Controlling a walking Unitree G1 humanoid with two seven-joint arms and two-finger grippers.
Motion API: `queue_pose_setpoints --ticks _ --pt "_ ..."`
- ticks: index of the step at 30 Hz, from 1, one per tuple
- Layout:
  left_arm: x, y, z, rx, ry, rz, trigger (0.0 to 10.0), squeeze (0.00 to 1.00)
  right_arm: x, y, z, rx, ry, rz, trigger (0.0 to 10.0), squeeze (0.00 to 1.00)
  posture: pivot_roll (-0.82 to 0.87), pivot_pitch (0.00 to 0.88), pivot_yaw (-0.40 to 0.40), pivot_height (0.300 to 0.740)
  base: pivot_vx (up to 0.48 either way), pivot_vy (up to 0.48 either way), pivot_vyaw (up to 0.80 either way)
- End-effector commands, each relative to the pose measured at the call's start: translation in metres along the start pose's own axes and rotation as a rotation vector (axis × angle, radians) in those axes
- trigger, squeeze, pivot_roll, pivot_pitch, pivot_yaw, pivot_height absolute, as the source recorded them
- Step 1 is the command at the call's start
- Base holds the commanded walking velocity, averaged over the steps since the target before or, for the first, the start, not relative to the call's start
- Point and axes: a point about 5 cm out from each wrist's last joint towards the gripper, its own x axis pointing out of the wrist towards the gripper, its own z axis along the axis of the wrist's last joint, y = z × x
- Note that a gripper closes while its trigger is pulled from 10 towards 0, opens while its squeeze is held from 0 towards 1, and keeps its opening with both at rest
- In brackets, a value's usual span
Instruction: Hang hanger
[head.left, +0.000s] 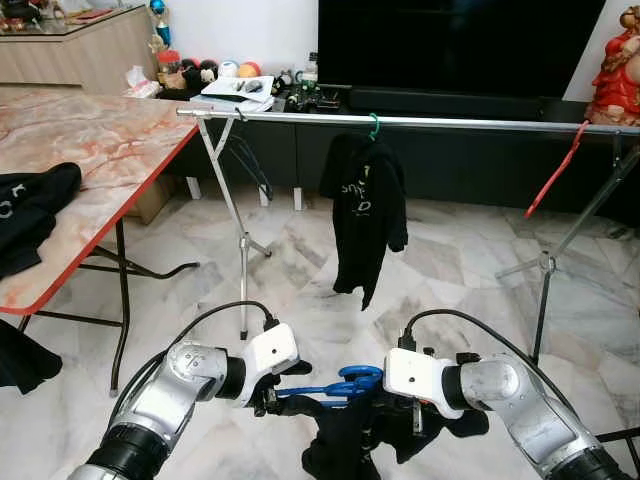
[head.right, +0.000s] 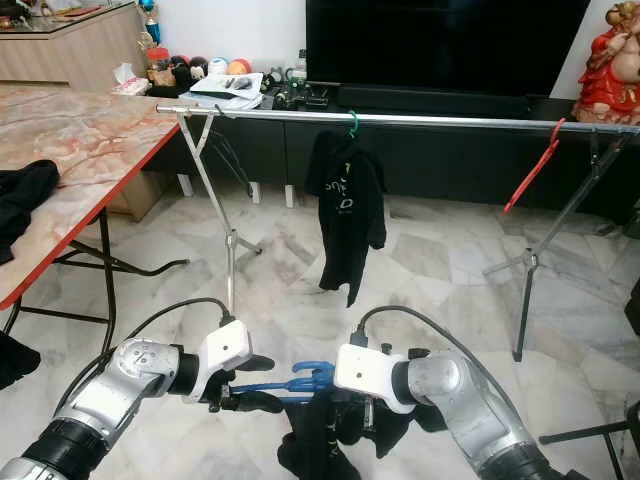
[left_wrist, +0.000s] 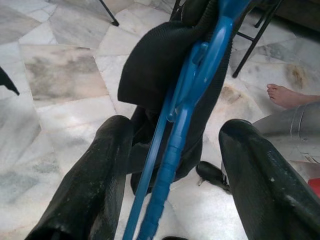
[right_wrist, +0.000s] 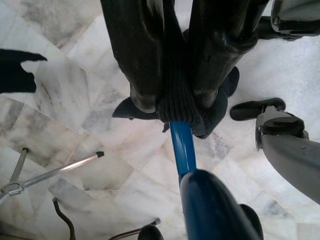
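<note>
Blue hanger (head.left: 335, 385), black garment (head.left: 345, 440) draped on it, low between both claws; right claw (right_wrist: 172, 100) clamped on garment and hanger; left claw (left_wrist: 170, 165) parted, straddling hanger; beyond, rail (head.left: 450, 121) carrying hung black shirt (head.left: 365, 215).

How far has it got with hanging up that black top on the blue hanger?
Done: one black shirt already hangs from the rail on a green hanger.

In hand: a blue hanger with a dark garment on it, low between the arms. The right end effector pinches the cloth; the hanger runs between the left end effector fingers.

Left: lifting it and hooking it onto the rail.
</note>
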Motion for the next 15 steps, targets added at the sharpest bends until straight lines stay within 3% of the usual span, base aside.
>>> queue_pose_setpoints --ticks 1,15 --pt "0.0 -0.001 0.004 0.008 -0.004 -0.014 10.0 0.0 0.0 -0.004 0.017 -0.056 -0.058 -0.005 10.0 0.0 0.07 0.031 0.014 0.74 0.0 0.0 0.0" --pt "0.001 -0.002 0.005 -0.022 -0.015 -0.018 10.0 0.0 0.004 -0.002 0.039 -0.072 -0.153 0.029 10.0 0.0 0.06 0.036 0.016 0.74 0.0 0.0 0.0"
